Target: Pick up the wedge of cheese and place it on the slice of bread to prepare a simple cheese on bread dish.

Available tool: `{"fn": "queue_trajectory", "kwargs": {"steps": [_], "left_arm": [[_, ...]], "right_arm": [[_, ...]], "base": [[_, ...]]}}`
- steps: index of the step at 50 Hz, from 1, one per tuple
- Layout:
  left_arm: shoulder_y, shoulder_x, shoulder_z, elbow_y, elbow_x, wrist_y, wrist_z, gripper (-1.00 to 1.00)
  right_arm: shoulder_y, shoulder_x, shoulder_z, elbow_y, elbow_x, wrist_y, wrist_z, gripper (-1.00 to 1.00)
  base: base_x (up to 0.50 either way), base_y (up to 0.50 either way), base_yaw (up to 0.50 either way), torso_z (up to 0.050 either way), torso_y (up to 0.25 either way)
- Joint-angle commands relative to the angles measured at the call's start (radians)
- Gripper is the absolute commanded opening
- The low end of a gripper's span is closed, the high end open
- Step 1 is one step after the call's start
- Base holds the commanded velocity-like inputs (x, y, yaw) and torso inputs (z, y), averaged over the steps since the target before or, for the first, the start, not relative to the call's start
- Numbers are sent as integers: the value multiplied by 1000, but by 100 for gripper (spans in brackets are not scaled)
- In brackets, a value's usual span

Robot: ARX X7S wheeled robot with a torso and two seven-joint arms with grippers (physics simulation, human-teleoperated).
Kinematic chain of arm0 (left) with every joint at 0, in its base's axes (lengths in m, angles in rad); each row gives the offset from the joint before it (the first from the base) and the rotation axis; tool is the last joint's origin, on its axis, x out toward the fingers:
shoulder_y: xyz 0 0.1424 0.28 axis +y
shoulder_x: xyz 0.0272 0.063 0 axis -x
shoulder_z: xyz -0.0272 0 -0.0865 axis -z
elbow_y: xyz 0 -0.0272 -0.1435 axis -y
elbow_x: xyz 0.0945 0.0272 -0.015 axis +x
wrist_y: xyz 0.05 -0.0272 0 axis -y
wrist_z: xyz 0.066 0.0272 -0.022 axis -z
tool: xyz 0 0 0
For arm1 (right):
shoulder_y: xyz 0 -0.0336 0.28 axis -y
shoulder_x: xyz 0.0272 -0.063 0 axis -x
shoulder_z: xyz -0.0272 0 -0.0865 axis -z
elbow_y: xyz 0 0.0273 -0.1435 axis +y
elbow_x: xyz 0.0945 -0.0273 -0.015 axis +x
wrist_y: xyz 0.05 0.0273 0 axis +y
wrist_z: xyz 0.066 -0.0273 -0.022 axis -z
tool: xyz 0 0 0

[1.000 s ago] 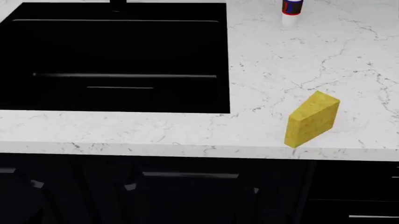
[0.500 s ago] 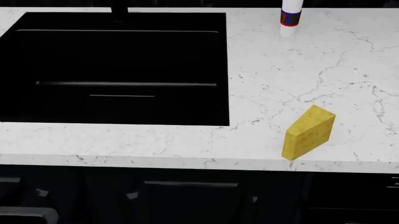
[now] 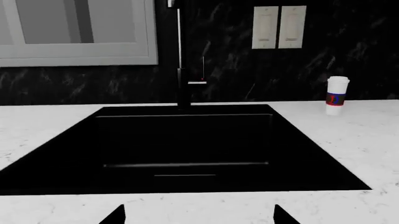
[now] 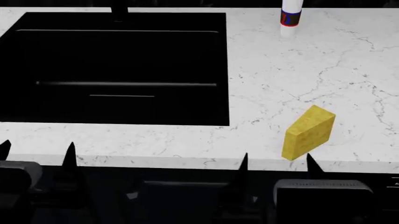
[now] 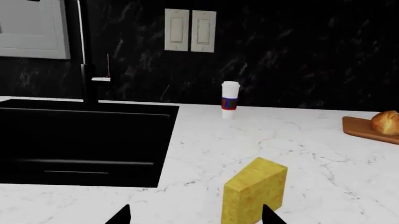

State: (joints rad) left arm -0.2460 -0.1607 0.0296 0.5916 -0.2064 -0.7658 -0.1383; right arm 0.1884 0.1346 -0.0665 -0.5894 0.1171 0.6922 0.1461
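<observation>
Wedge of cheese point(image 4: 309, 132) upright on marble counter point(image 4: 324, 70) nr front edge, right of black sink point(image 4: 118, 65). Slice of bread point(image 5: 386, 122) on cutting board point(image 5: 365, 129), far right, well apart from cheese. Left gripper point(image 4: 37, 151) and right gripper point(image 4: 276, 163) both spread wide, empty, at counter edge; right just before cheese. White cup point(image 4: 291, 16) at back.

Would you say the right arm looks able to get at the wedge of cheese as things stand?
Probably yes. The right gripper is open at the counter's front edge, the wedge of cheese stands just beyond it, and nothing lies between them on the counter.
</observation>
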Motion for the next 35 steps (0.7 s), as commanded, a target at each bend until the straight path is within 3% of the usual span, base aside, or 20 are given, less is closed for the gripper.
{"fn": "queue_trajectory", "kwargs": {"steps": [1, 4, 26, 35], "left_arm": [[-28, 3, -13, -31, -33, -49, 2, 100], [-10, -4, 13, -15, 4, 5, -16, 100], [-12, -15, 17, -14, -32, -14, -14, 100], [-10, -21, 25, -9, -30, -13, -23, 100]], "right_arm": [[16, 20, -50, 10, -35, -5, 24, 100], [7, 17, -70, 8, -47, 2, 36, 100], [-13, 10, -24, -44, 22, 3, 45, 100], [-12, 14, -22, -47, 34, 11, 53, 100]], "base": [[0, 0, 0, 0, 0], [-51, 0, -62, 0, 0], [-334, 18, -407, 0, 0], [-289, 37, -217, 0, 0]]}}
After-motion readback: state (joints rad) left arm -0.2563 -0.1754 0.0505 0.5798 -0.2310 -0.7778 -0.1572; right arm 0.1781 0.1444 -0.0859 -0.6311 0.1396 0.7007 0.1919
